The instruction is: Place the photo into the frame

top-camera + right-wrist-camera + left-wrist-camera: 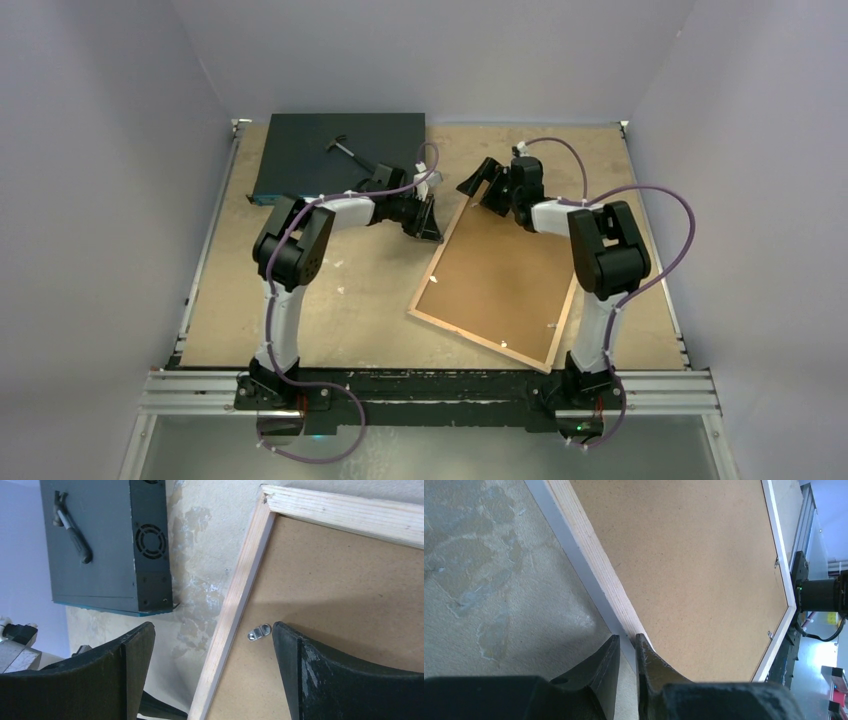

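The frame (482, 337) lies face down and tilted on the table, its light wood rim up, with a brown backing board (505, 270) inside it. The photo is not visible in any view. My left gripper (426, 222) is at the frame's left rail (594, 565). Its fingers are nearly together, pinching the rail's white edge (626, 641). My right gripper (483, 184) is open above the frame's far corner, straddling the wood rail (235, 605). A small metal turn clip (258, 631) lies on the board beside its right finger (300, 660).
A dark flat box (335, 155) with fan vents (100, 545) sits at the back left, with a black-handled tool (72, 525) on top. White walls enclose the table. The arm bases stand on the near rail (430, 385).
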Motion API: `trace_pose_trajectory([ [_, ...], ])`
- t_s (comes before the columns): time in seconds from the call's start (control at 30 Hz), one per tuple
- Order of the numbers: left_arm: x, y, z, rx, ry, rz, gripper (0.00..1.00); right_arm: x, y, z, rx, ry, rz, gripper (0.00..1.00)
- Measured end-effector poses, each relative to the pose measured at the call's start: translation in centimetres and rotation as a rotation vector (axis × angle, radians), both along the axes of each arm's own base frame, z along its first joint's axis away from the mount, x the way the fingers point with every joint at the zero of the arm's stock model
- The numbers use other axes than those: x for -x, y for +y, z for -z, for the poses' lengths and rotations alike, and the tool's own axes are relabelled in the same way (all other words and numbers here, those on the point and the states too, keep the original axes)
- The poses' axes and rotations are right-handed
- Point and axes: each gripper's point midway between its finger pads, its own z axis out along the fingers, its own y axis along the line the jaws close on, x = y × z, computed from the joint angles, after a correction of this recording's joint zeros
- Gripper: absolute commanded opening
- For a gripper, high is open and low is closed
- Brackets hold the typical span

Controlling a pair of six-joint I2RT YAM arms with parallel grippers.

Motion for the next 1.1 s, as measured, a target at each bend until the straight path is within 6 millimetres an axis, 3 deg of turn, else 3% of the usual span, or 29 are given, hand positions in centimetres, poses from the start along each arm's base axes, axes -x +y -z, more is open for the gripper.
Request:
trace_pose_trajectory([
  [1.1,0.1,-0.1,-0.1,0.007,-0.009,0.016,0.11,-0.5,2.2,-0.3,-0.114,0.017,-0.075,0.88],
])
